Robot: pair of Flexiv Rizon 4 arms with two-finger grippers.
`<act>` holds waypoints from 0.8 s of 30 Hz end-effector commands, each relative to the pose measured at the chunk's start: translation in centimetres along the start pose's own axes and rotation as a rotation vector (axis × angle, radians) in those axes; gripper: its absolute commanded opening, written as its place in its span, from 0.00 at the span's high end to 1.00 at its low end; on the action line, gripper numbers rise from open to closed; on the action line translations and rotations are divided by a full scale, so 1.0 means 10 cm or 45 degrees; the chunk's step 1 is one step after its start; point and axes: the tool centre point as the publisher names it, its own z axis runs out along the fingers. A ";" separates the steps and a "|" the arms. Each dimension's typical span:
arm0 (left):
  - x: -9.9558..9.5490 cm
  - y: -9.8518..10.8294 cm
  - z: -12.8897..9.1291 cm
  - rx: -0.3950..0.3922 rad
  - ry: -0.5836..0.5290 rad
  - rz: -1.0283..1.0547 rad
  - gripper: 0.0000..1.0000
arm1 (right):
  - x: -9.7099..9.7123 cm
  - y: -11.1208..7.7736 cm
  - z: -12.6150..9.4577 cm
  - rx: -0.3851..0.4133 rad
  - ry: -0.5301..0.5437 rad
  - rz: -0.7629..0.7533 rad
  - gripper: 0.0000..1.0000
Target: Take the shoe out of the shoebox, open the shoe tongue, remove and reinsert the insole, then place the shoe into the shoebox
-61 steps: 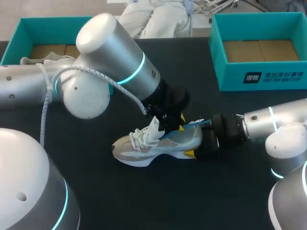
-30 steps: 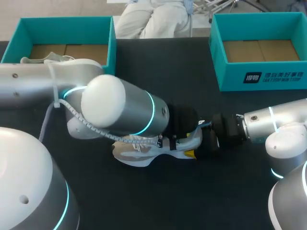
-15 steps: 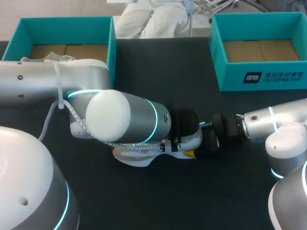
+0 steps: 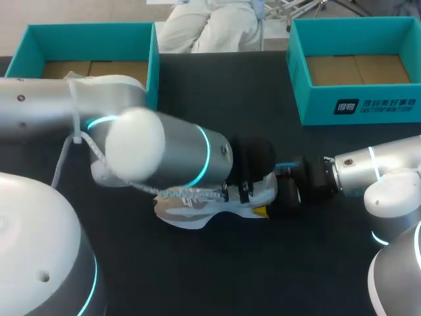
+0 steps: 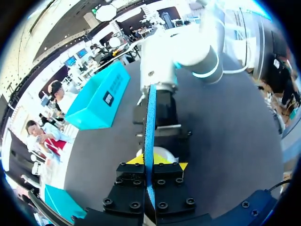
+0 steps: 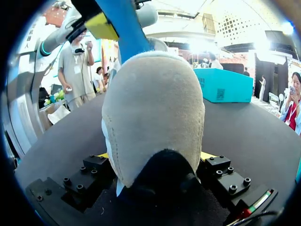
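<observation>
Left gripper [image 5: 149,164] clamped on blue insole [image 5: 150,113], edge-on. Right gripper [image 6: 155,157] grips shoe [image 6: 155,108] heel, fingertips mostly hidden. Left arm [image 4: 164,158] hides most of shoe. One shoe, one insole, two boxes: left box [image 4: 92,39], right box [image 4: 316,105].

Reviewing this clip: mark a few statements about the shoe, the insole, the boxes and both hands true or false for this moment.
1. The shoe lies on the table, outside the left shoebox and the right shoebox. True.
2. The left hand is shut on the blue insole. True.
3. The right hand is open and clear of the shoe. False: it clamps the shoe's heel from both sides.
4. The right shoebox holds a shoe. False: only its cardboard floor shows.
</observation>
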 end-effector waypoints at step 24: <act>-0.59 -0.77 -0.89 0.387 0.553 -0.072 1.00 | -0.02 -0.08 0.09 0.006 -0.001 0.001 1.00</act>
